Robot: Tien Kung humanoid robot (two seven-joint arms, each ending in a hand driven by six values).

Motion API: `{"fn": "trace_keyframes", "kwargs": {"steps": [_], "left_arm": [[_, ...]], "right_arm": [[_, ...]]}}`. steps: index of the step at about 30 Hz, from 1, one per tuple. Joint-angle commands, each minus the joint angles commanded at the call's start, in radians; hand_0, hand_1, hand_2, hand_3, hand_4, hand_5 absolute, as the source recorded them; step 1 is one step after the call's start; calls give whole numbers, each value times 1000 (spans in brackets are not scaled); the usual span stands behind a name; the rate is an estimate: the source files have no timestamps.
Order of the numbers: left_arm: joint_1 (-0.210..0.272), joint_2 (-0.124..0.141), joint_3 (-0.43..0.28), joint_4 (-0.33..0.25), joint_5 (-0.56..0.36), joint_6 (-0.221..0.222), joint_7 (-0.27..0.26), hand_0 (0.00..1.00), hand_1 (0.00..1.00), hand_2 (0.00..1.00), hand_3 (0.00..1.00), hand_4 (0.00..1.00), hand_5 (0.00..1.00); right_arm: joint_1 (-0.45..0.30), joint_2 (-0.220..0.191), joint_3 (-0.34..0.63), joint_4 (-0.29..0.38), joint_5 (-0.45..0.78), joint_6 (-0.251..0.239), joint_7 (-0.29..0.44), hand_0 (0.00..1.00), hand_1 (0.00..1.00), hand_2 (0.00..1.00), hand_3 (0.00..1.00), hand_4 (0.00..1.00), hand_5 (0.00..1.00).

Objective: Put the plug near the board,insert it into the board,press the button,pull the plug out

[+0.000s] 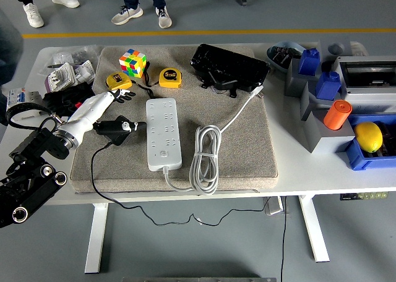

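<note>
A white power strip (164, 133) lies lengthwise on the grey mat (247, 152). Its white cable (206, 157) is coiled to its right. A black plug (116, 130) with a white tip lies on the mat just left of the strip, and its thin black cord trails off the table's front edge. My left hand (121, 96) reaches in from the left and hovers just behind the plug. Its fingers are spread and hold nothing. The white forearm passes close to the plug's left end.
Behind the hand are two yellow tape measures (119, 81) (169, 77) and a colour cube (132, 62). A black case (229, 68) sits at the mat's back. Blue and grey bins with an orange cylinder (337, 115) and a yellow fruit (368, 136) stand at right. People's feet are beyond the table.
</note>
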Motion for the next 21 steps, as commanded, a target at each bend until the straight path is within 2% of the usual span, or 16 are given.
{"fn": "trace_keyframes", "kwargs": {"steps": [2,10,21], "left_arm": [[-1,0,6,2,4,1,7,748,738,776,811,998,600],[-5,0,24,37,21,32,13,742,728,772,806,998,594],[-11,1,49,94,7,44,26,728,712,743,783,998,580]], "right_arm": [[0,0,0,-1,1,0,0,715,717,720,616,998,637],[0,-1,-3,-1,3,0,0,714,717,720,617,998,636],[1,-4,-8,1,2,0,0,715,715,719,616,998,636]]}}
